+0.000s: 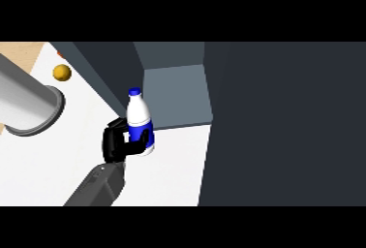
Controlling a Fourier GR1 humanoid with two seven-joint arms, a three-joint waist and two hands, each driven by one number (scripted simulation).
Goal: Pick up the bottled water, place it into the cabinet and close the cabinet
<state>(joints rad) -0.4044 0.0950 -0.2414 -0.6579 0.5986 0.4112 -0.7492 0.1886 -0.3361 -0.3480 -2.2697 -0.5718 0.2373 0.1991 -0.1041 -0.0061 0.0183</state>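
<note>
The bottled water (138, 114) is white with a blue cap and a blue label. It stands nearly upright, its cap pointing away from me. My left hand (116, 143) is shut on its lower part, fingers curled over the label. The bottle is held just in front of the left edge of the open cabinet (178, 92), a grey-blue recess. A large dark panel (286, 121), which looks like the cabinet's open door, fills the right side of the view. My right hand does not show.
A big grey cylinder (28, 104) with a darker rim lies at the left edge. A small orange ball-shaped thing (62, 72) sits on the white counter (172, 164) at the upper left.
</note>
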